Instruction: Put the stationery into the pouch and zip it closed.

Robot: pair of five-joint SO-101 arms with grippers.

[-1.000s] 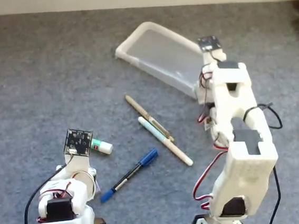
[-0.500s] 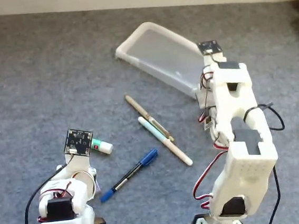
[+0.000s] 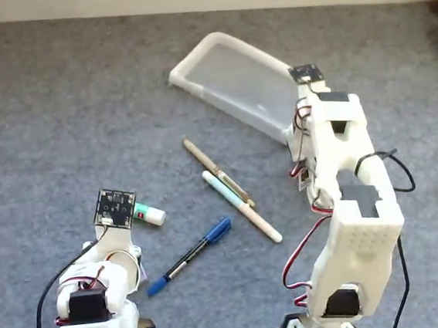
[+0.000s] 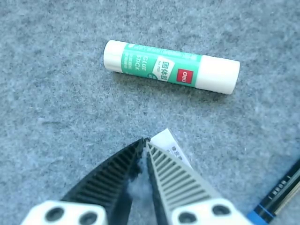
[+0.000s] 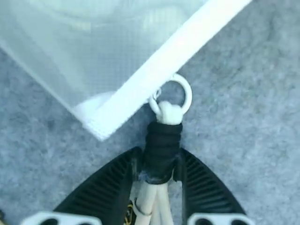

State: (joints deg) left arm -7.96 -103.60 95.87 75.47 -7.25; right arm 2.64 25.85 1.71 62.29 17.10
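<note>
Stationery lies loose on the grey bench (image 3: 58, 110), none of it in the pouch (image 3: 238, 84) yet. There is a glue stick (image 4: 171, 66), a blue pen (image 3: 190, 255), and a tan pen (image 3: 215, 168) alongside a white pen (image 3: 242, 207) toward the middle. The translucent pouch lies flat farther back, well apart from the glue stick.

The right gripper (image 5: 158, 154) sits at the pouch's near corner. Its jaws stand part open around the black-wrapped zipper pull (image 5: 161, 140), which is tied to a ring (image 5: 180, 91) at the end of the white zip band. I'd guess it is about to grip the pull there to work the zip, though I can't tell whether the zip is open.

The left gripper (image 4: 144, 143) hovers just beside the glue stick, jaws pressed together with nothing I can make out between them. It looks lined up to take that piece first, and would need to spread its jaws to do so.
</note>
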